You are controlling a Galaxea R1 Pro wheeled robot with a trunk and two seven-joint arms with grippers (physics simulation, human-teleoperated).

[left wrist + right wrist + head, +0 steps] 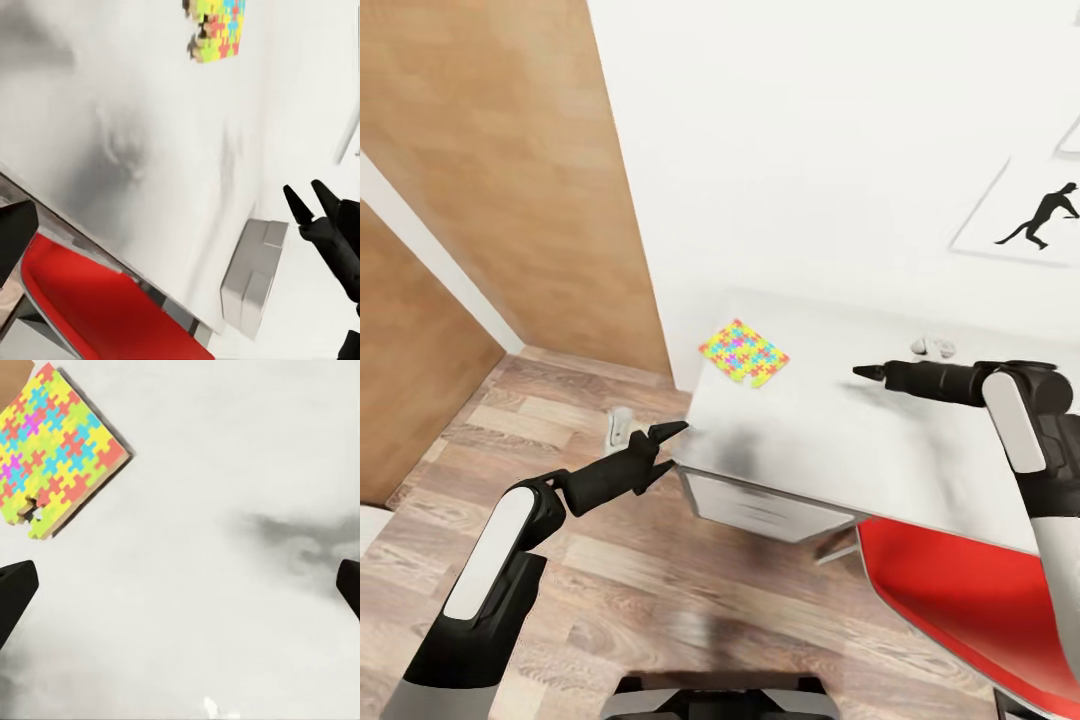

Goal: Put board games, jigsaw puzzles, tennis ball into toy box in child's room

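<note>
Lying flat near the far corner of the table (840,440), at the centre left of the head frame, 1 puzzle (744,352) rests on the light grey top, close to the white wall. It has a small gap at one edge where a piece is missing or shifted, seen in the right wrist view.

The right gripper (867,372) reaches out over the table from the right side of the frame, well apart from the puzzle; its fingers are spread wide, as the 2 dark tips at the edges of the right wrist view show, and nothing is between them. The left gripper (665,447) hangs at the table's front left edge, fingers also parted and empty.

Probably the arms stay open and raised like this so that 1 of them can come down on the thin puzzle. A red chair (950,600) stands at the lower right.
</note>
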